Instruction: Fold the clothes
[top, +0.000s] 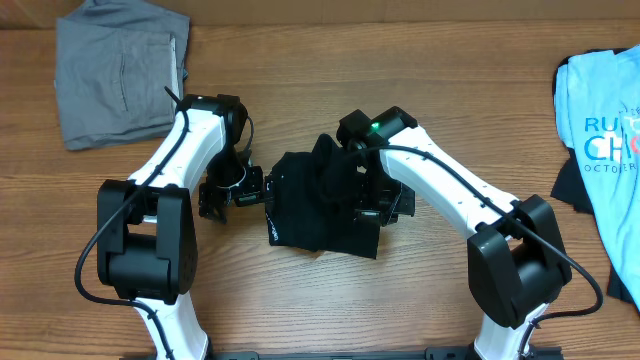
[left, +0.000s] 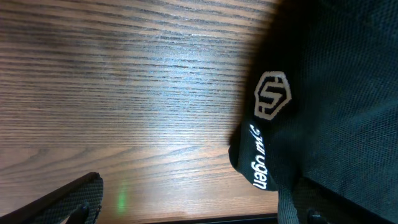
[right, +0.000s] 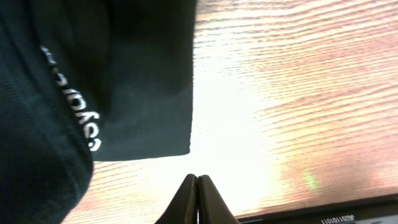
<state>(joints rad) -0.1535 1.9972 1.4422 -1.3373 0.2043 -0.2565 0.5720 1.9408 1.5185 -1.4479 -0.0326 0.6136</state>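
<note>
The black garment (top: 320, 200) lies bunched in the middle of the table between my two arms. In the left wrist view its edge with a white logo (left: 272, 94) fills the right side. My left gripper (left: 186, 211) is open beside the garment's left edge; one finger (left: 74, 199) is over bare wood and the other is against the black fabric. My right gripper (right: 197, 183) is shut with nothing between its fingers, its tips over bare wood just past a corner of the black garment (right: 124, 74). In the overhead view the right gripper (top: 388, 205) sits at the garment's right edge.
A grey garment (top: 120, 75) lies folded at the back left. A light blue printed T-shirt (top: 605, 120) lies at the right edge on top of some dark fabric (top: 570, 185). The table (top: 300, 320) is brown wood.
</note>
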